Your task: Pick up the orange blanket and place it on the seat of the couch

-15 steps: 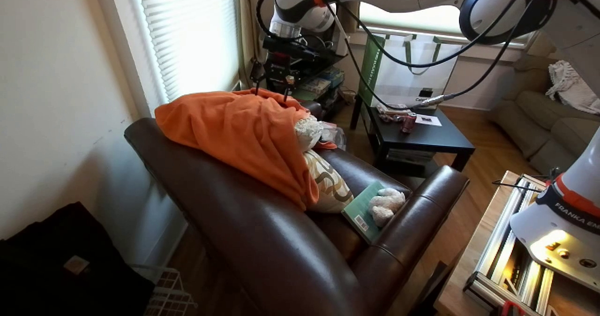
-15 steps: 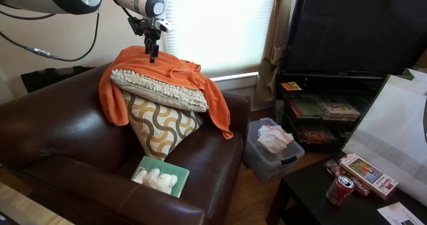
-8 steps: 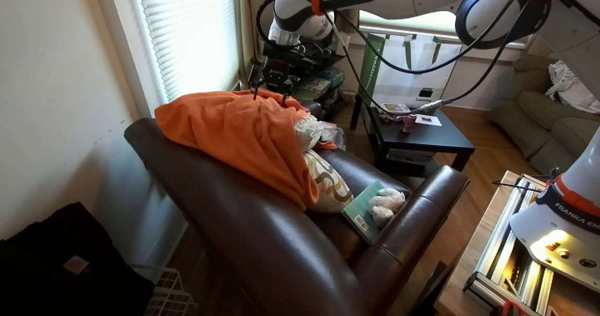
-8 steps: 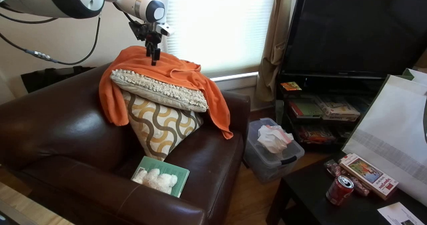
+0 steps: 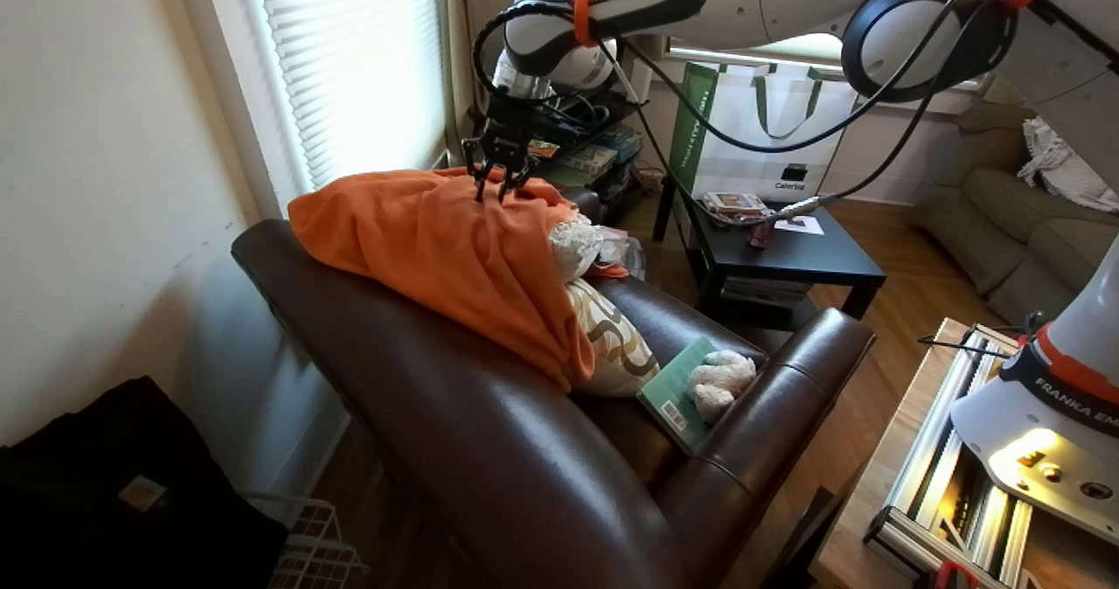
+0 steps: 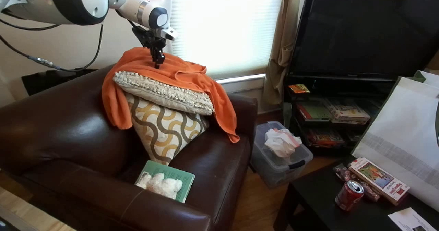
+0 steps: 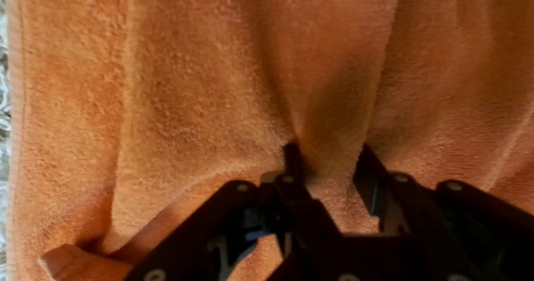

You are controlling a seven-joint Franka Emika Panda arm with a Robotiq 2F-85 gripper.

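There's the black two-fingered hand (image 7: 328,154), fingers apart, astride a fold of the bright-orange soft blanket (image 5: 420,235) that drapes over the dark-brown glossy leather couch (image 5: 489,423).

On the brown leather couch (image 6: 61,118), bare seat cushion (image 6: 216,169) lies open from above along the front edge. The wavy-patterned pillow (image 6: 161,128) blocks the back, a green book (image 6: 171,172) and plush toy (image 6: 164,186) one end, a hanging corner of the orange blanket (image 6: 224,118) the other.
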